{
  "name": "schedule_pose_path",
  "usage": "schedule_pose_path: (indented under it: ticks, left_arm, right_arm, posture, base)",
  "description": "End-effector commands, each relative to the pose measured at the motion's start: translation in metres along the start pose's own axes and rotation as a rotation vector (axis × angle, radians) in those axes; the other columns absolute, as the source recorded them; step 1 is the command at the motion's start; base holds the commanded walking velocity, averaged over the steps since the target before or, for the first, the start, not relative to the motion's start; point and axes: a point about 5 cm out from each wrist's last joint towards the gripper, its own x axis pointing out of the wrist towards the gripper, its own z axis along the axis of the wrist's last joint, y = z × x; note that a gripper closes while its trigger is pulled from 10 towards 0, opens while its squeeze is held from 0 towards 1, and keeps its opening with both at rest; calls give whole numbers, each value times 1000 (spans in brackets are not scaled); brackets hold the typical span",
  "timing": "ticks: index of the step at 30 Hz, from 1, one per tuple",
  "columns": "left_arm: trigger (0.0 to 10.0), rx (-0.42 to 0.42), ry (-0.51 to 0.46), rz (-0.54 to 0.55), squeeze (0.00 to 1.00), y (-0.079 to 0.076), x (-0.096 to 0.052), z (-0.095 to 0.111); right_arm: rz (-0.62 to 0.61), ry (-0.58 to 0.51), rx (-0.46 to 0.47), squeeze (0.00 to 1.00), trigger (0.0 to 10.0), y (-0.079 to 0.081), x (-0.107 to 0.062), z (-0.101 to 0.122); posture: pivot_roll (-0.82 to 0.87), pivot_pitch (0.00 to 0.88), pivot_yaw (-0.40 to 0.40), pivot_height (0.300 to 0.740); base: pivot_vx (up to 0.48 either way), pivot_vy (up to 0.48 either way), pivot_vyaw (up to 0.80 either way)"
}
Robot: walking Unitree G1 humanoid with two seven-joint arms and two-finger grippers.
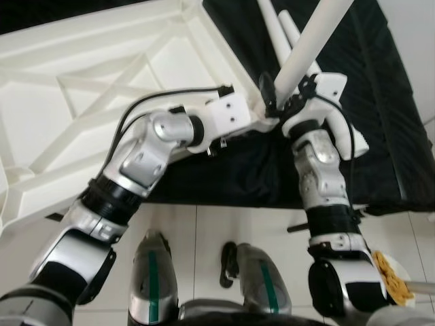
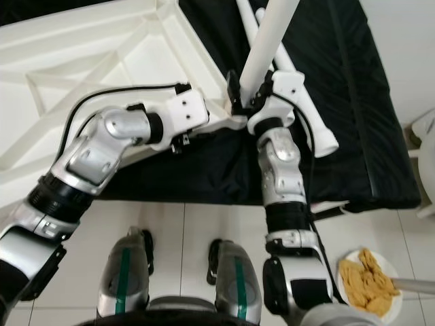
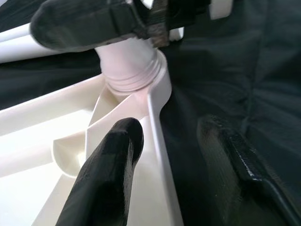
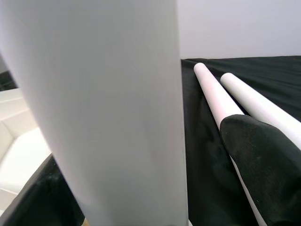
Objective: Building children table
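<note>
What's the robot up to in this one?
It is fitting a leg into an upturned white tabletop on a black cloth. The right gripper is closed around the white leg, which stands tilted with its threaded end in the corner socket. The left gripper is open, its fingers straddling the tabletop's rim beside that socket. Two more legs lie on the cloth.
</note>
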Motion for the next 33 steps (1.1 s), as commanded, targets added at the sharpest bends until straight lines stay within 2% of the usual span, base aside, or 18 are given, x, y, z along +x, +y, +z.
schedule_pose_path:
  ticks: [1,3,5,10,12,13,15,16,18,20,22,25,28,33]
  left_arm:
    - [10000,-3,-26,-95,0,-12,-1,5]
    - [10000,-14,-28,-113,0,-15,-3,5]
    - [10000,-55,-43,-80,0,-14,-9,4]
    - [10000,-94,-51,-16,0,-9,-15,4]
    - [10000,-134,-69,62,0,0,-23,4]
    - [10000,-134,-69,62,0,0,-23,4]
    - [10000,-175,-93,193,0,17,-35,6]
    - [10000,-175,-93,193,0,17,-35,6]
    - [10000,-248,-117,354,0,35,-49,5]
    - [10000,-275,-125,397,0,39,-54,5]
    - [10000,-275,-125,397,0,39,-54,5]
    - [10000,-347,-175,506,0,44,-67,9]
    - [10000,-362,-185,526,0,44,-69,11]
    - [10000,-412,-204,636,0,44,-74,16]
  right_arm:
    - [29,8,4,0,10000,-7,-1,2]
    - [53,10,3,0,10000,-8,-1,3]
    - [137,12,7,0,10000,-9,-2,5]
    - [218,14,11,0,10000,-8,-4,8]
    - [271,17,2,0,10000,-9,-6,9]
    - [271,17,2,0,10000,-9,-6,9]
    - [305,23,-10,0,10000,-14,-3,11]
    - [305,23,-10,0,10000,-14,-3,11]
    - [336,30,-25,0,10000,-19,5,13]
    - [346,32,-29,0,10000,-20,8,14]
    - [346,32,-29,0,10000,-20,8,14]
    - [394,43,-54,0,10000,-24,22,18]
    - [406,49,-58,0,10000,-25,26,19]
    - [476,69,-74,0,10000,-21,42,24]
  posture:
    - [72,111,-70,740]
    - [73,115,-70,740]
    - [77,139,-70,740]
    - [80,165,-69,740]
    - [82,183,-68,740]
    - [82,183,-68,740]
    - [92,213,-67,740]
    - [92,213,-67,740]
    - [92,226,-66,740]
    - [92,226,-66,740]
    - [92,226,-66,740]
    - [95,238,-72,740]
    - [96,239,-75,740]
    - [107,234,-88,740]
  base:
    - [0,0,0]
    - [0,0,0]
    - [0,0,0]
    - [0,0,0]
    - [0,0,0]
    - [0,0,0]
    - [0,0,0]
    - [0,0,0]
    - [0,0,0]
    - [0,0,0]
    - [0,0,0]
    - [0,0,0]
    - [0,0,0]
    - [0,0,0]
